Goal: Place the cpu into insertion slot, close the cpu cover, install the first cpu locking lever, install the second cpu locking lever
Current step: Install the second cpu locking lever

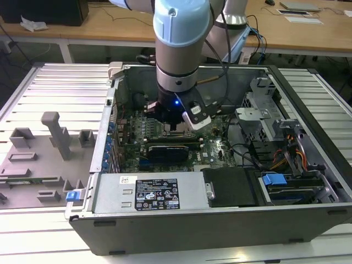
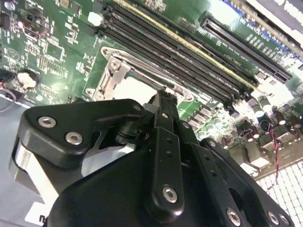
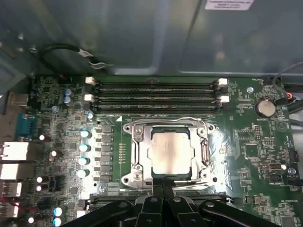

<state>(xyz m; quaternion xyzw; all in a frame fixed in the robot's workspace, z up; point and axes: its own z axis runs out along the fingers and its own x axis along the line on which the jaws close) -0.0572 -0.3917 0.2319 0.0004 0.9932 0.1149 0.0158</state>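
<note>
One cpu [image 3: 170, 152], one cpu cover [image 3: 135, 152], tool [image 3: 163, 182] beside

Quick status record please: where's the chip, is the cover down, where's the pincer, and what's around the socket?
chip: cpu lies flat in the insertion slot, pale metal top facing up
cover: cpu cover is down over the chip, framing it
pincer: pincer is at the socket's edge, fingers together, holding nothing
board: green motherboard inside the open computer case
neighbours: long black memory slots run beside the socket
arm: arm reaches down into the case
</note>
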